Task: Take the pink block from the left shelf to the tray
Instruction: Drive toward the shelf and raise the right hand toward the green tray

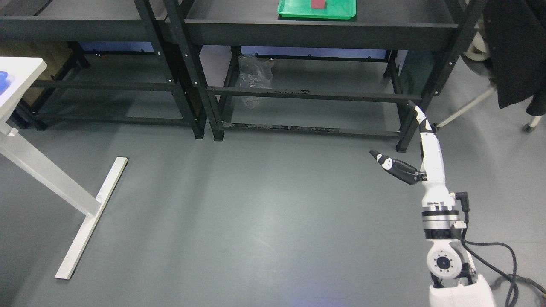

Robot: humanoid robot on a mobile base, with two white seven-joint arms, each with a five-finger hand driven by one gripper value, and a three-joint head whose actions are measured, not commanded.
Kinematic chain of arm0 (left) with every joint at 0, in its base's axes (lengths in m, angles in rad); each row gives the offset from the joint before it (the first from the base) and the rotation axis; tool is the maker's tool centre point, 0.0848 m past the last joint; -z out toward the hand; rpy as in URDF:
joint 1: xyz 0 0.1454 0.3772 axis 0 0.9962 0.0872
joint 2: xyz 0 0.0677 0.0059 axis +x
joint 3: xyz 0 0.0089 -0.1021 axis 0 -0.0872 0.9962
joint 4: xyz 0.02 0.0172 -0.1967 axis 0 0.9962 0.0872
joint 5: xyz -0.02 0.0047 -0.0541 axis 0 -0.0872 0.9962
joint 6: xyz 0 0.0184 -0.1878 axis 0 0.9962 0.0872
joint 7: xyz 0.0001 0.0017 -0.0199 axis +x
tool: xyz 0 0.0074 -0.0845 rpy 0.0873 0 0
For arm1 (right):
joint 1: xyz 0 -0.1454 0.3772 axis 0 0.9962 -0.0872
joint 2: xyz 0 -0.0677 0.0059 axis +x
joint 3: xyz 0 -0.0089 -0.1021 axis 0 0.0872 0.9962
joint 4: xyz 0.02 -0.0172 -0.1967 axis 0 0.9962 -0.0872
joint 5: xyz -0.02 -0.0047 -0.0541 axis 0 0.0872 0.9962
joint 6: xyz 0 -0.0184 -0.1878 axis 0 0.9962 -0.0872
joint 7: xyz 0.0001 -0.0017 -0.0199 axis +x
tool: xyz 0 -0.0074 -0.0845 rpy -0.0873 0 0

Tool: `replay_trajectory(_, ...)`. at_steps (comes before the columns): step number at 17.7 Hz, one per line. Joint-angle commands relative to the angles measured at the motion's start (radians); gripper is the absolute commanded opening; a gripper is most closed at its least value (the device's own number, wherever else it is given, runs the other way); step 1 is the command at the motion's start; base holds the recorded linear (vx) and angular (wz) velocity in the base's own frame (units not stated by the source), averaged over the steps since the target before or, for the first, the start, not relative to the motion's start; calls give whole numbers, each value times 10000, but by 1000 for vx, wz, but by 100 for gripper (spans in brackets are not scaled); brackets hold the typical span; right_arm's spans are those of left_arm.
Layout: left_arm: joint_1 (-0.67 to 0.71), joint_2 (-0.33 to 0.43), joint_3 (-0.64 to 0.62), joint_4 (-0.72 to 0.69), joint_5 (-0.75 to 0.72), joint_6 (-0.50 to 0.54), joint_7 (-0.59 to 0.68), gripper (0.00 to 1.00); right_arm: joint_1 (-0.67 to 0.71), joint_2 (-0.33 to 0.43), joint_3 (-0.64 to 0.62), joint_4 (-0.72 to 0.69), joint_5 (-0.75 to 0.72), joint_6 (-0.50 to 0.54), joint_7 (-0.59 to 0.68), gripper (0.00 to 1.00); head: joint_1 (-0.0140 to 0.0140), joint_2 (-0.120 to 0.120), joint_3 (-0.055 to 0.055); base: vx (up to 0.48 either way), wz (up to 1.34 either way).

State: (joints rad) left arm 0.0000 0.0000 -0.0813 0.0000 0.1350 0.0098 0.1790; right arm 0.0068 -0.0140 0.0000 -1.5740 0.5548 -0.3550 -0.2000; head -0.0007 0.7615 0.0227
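Here, at the top edge right of centre: a green tray on the upper deck of a black shelf, with a pink block lying inside it, cut off by the frame's top edge. To the left, a second black shelf unit, upper deck bare where visible. Under the tray's shelf, near the frame's upper middle, a crumpled clear plastic bag on the lower level. At lower right, the right hand raised over the grey floor, fingers straight and spread, thumb out to the left, gripping nothing, well apart from the tray. Below it, white wrist and arm running down to the bottom right corner, black cable trailing alongside. At far left, a white table with a slanted leg and long foot. In the upper right corner, a dark garment hanging.
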Motion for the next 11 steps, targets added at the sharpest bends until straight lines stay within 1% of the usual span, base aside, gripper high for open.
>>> replay_trajectory(1, -291, 174, 0, -174, 0, -6, 5, 100, 270, -258, -31, -275, 7427, 588, -1143, 99, 0, 0, 0, 212, 233)
replay_trajectory(3, -291, 174, 0, -174, 0, -6, 5, 100, 270, -274, 152, -259, 8025, 665, -1175, 99, 0, 0, 0, 206, 183)
replay_trajectory(4, -291, 174, 0, -174, 0, -6, 5, 100, 285, -274, 472, -214, 8453, 696, -1160, 99, 0, 0, 0, 176, -23)
replay_trajectory(6, -291, 174, 0, -174, 0, -6, 5, 100, 392, -243, 1025, -168, 9039, 1153, -1099, 99, 0, 0, 0, 190, -140)
replay_trajectory(8, -291, 174, 0, -174, 0, -6, 5, 100, 439, -197, 1242, -152, 9010, 1554, -1068, 99, 0, 0, 0, 193, -257)
replay_trajectory(11, -292, 174, 0, -174, 0, -6, 5, 100, 454, -197, 1258, -167, 8948, 1555, -1068, 99, 0, 0, 0, 200, -235)
